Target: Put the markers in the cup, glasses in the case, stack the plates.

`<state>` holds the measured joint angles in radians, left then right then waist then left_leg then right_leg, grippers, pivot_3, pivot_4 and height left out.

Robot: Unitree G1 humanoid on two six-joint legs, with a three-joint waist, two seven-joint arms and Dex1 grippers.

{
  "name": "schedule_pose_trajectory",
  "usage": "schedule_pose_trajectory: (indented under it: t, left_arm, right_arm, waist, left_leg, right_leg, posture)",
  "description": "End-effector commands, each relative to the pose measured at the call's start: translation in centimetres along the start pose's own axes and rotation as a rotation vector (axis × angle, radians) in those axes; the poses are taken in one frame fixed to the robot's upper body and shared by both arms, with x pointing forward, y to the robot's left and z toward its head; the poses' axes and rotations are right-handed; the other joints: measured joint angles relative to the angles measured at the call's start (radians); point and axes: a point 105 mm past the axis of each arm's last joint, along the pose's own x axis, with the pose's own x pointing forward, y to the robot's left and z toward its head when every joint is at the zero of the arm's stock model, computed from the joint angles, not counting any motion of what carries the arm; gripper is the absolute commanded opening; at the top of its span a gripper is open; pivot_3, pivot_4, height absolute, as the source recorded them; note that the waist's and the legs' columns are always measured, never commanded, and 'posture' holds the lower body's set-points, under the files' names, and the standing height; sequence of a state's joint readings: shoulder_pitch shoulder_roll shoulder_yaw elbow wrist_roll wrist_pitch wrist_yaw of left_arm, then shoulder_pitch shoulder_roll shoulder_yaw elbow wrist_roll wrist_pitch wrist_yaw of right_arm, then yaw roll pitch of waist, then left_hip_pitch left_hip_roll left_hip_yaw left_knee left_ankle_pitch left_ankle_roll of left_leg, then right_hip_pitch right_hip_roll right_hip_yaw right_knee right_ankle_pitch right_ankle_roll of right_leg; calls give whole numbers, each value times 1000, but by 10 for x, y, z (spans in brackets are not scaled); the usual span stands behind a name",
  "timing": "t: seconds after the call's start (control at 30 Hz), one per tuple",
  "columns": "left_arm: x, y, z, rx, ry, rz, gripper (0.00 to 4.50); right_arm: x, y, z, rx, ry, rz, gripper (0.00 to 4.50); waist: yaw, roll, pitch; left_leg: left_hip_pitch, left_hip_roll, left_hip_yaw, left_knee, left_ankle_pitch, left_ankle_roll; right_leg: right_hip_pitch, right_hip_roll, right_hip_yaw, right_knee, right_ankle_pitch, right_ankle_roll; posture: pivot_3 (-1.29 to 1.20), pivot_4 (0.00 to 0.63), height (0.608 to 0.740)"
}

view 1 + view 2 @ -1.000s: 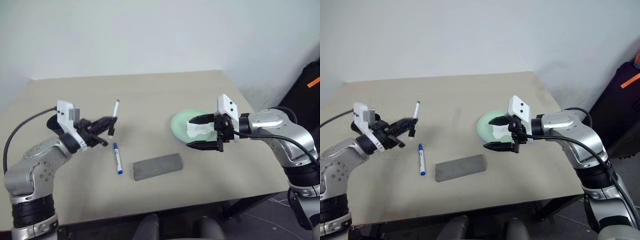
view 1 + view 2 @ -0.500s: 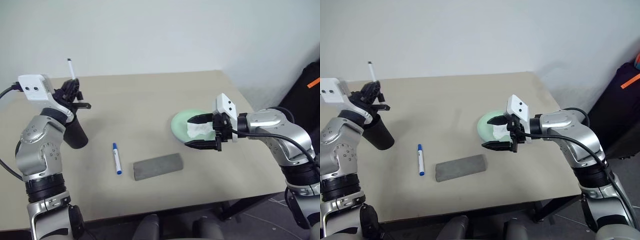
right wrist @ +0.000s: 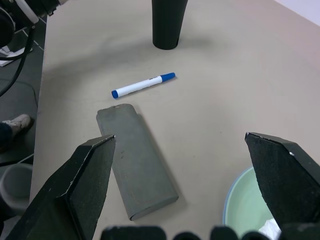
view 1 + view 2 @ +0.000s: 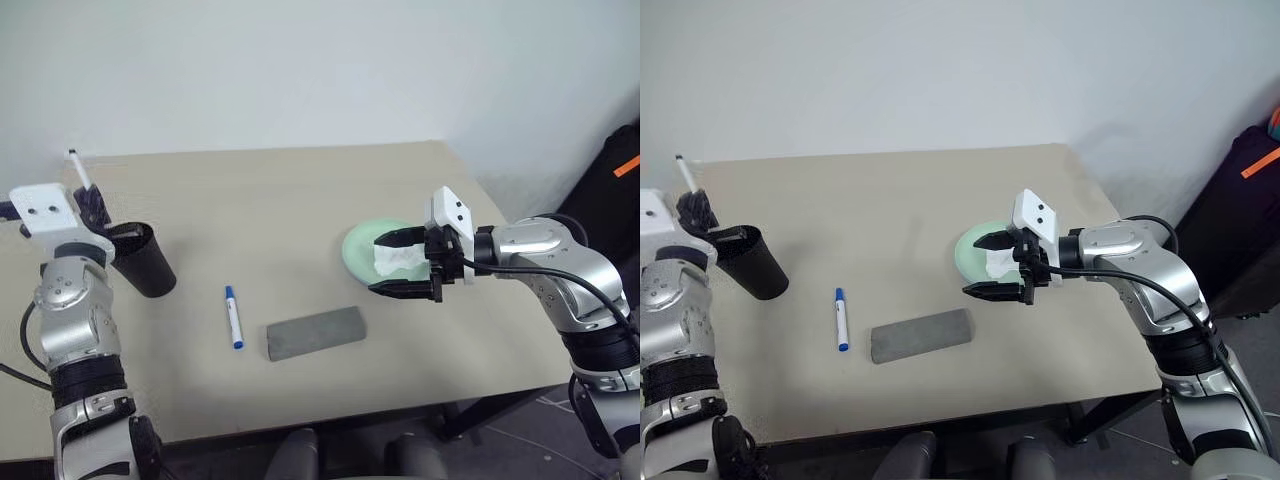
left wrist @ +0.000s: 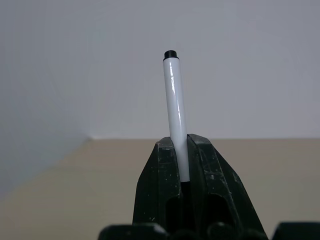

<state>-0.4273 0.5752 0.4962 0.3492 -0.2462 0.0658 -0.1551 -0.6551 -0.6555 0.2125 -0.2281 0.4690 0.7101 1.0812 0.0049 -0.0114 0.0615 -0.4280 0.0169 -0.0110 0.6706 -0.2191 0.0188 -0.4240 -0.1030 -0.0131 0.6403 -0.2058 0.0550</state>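
My left gripper is shut on a slim white marker that stands upright above the fingers, its tip black. The gripper hangs just left of the rim of the black cup, which stands on the table's left side. The blue-capped marker lies flat in the middle, next to the closed grey case. My right gripper is open, with one finger on either side of a white tissue on the mint green plate. The glasses are out of view.
The beige table ends close behind the cup on the left and just past the plate on the right. A dark bag with an orange tag stands beyond the right edge. A pale wall rises behind.
My left arm has swung to the left with the marker, turning it upright, and now sits beside the cup, which it hid before. The right arm has not moved.
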Motion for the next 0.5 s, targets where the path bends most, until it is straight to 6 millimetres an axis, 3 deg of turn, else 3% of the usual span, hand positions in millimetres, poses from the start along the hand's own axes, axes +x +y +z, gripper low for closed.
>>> schedule_pose_trajectory:
  t: [0.03,0.27,0.4,0.5]
  left_arm:
    - [0,3,11,11,-56,2,27]
    - [-2,-5,5,0,-46,-34,27]
    - [-3,-12,2,-5,-38,-58,1107]
    - [-4,-16,-1,-12,-33,-73,2189]
  right_arm:
    - [-4,-2,15,-55,-27,-14,4500]
    - [-2,-2,16,-55,-31,-11,4500]
    - [-3,-2,15,-56,-31,-10,4500]
    - [-3,-2,15,-55,-31,-11,4500]
  waist:
    - [0,-1,0]
    - [0,-1,-1]
    - [0,-1,-1]
    - [-1,-1,-1]
  left_leg:
    - [0,0,0,0,0,0]
    - [0,0,0,0,0,0]
    - [0,0,0,0,0,0]
    - [0,0,0,0,0,0]
  right_leg:
    - [0,0,0,0,0,0]
    - [0,0,0,0,0,0]
    - [0,0,0,0,0,0]
    - [0,0,0,0,0,0]
  posture:
    - [0,0,704]
    - [0,0,704]
    - [0,0,704]
    - [0,0,704]
